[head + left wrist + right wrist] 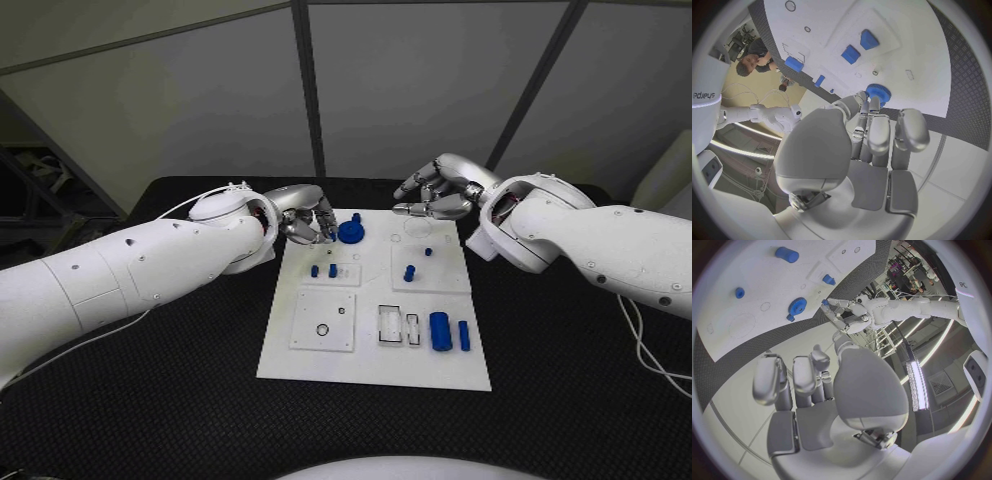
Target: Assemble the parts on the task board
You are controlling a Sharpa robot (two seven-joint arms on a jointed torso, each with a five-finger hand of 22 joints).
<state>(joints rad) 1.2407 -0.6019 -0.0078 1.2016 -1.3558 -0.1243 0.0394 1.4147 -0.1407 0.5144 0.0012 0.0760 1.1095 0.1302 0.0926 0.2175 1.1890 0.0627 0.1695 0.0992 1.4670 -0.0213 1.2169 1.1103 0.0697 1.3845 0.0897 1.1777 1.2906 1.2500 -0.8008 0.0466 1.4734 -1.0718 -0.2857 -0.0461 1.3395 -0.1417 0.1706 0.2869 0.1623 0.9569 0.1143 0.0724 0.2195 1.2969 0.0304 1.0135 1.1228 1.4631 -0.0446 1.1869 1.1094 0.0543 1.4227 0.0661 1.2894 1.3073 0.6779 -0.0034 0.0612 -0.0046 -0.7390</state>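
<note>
A white rectangular task board (378, 318) lies in the middle of the black textured table (173, 400), its long side running from near to far. At the board's far left corner sits a blue toothed gear with a raised hub (352, 233). The left hand (306, 222), silver and many-fingered, hovers at that corner just left of the gear; in the left wrist view its fingers (879, 131) are curled forward and lie close together, their tips reaching to the gear's rim (877, 93), though whether they touch or pinch it cannot be told.

The right hand (441, 192) hangs over the table's far side just past the board's far right corner; its fingers (803, 375) are bent inward, side by side, holding nothing.

Two short blue pegs (323, 270) stand in the board's far left panel, and two more small blue pegs (410, 271) stand in the panel to their right. Near the board's right edge, a thick blue cylinder (440, 331) lies beside a thinner blue rod (464, 335), both running near to far, just right of two rectangular slots (391, 325). A square panel with small round holes (323, 321) takes up the near left part of the board.
</note>
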